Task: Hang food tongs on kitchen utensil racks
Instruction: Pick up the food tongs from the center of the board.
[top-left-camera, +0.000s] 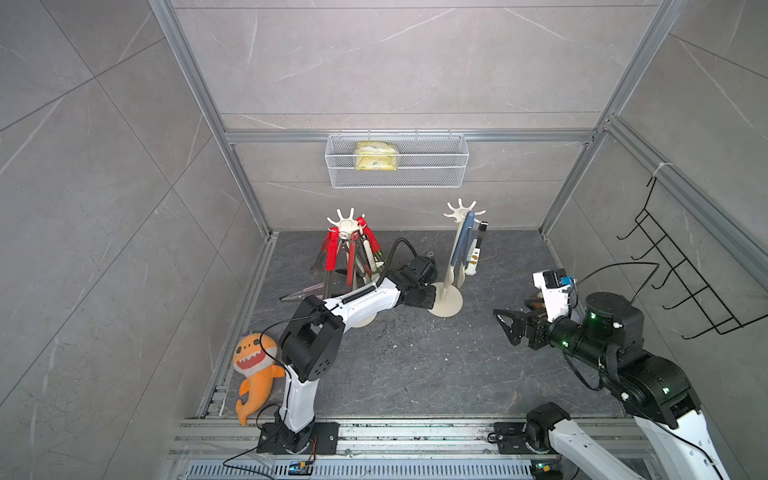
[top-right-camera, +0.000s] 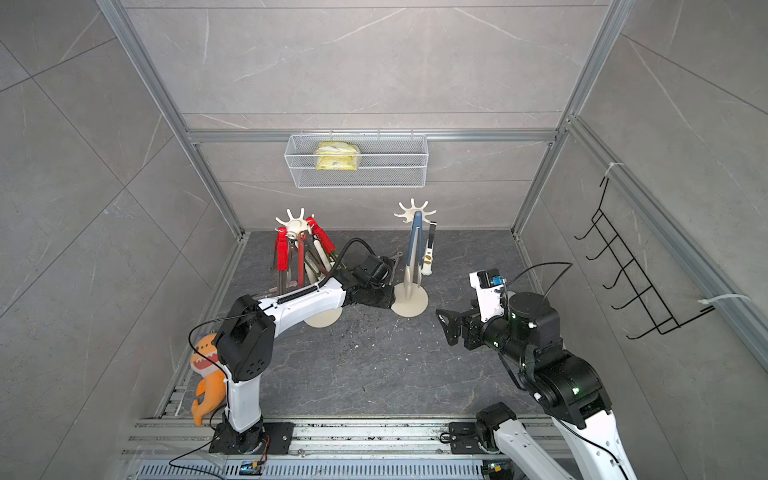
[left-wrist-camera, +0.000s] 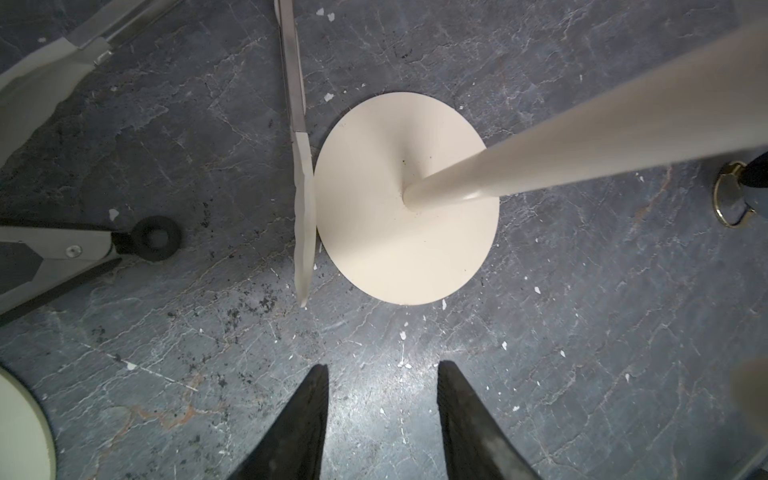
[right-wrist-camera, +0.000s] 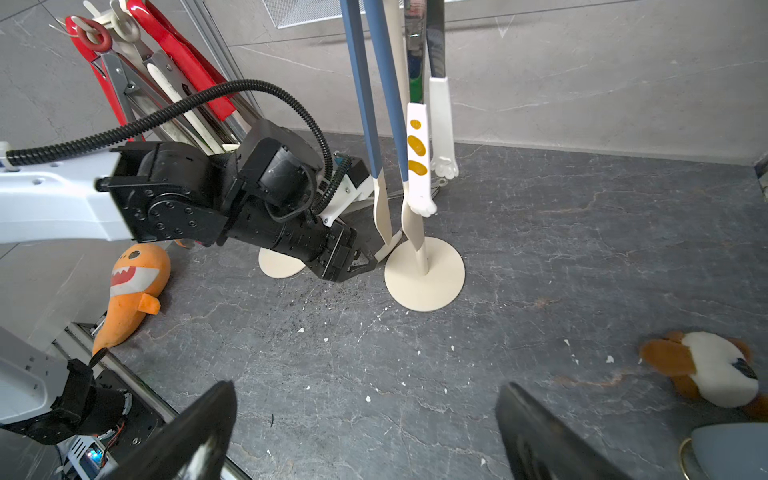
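Though many food tongs (top-left-camera: 331, 253) hang, some lie on the tabletop (top-left-camera: 415, 365); left end effector (left-wrist-camera: 382, 415) and right end effector (right-wrist-camera: 365, 432) gape empty.

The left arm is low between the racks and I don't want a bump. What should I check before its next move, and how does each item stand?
1. The left tool is empty, jaws apart: ok.
2. The right tool is empty, wide open, away from the racks: ok.
3. The cream tongs lie on the floor ahead of the left tool: ok.
4. Tongs centred on that tool's gap: not ok; the tip lines up with one finger.
5. Tongs clear of the rack base: cannot tell; the tip lies along its edge.
6. Bare hooks on that rack: ok.
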